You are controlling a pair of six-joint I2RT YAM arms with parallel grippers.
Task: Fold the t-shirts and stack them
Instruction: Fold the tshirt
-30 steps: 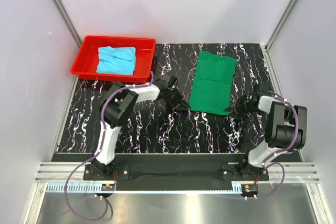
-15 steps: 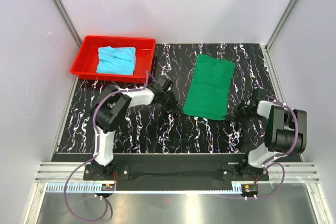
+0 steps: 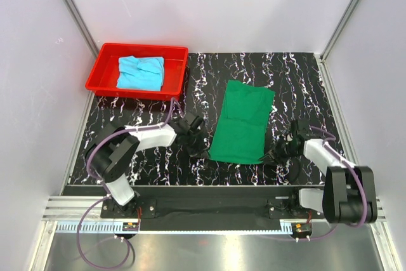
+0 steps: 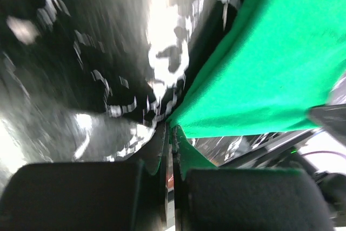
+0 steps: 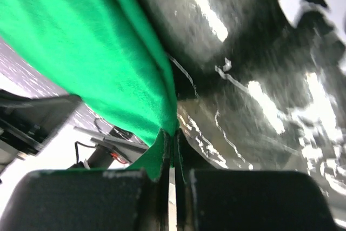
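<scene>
The dark green t-shirt point(image 3: 241, 122) lies folded lengthwise on the black marbled mat, tilted, its near edge held at both corners. My left gripper point(image 3: 202, 151) is shut on its near left corner; the cloth point(image 4: 270, 63) runs out from between the jaws in the left wrist view. My right gripper point(image 3: 271, 156) is shut on the near right corner; the green cloth point(image 5: 92, 47) shows pinched in the right wrist view. The light cyan-blue t-shirt point(image 3: 141, 72) lies folded in the red tray point(image 3: 101, 68) at the back left.
The black marbled mat point(image 3: 158, 169) covers the table between grey walls. An aluminium rail point(image 3: 209, 211) runs along the near edge by the arm bases.
Both grippers have drawn the green shirt toward the near edge and a little to the left, holding its near corners. The cyan shirt and tray have not moved.
</scene>
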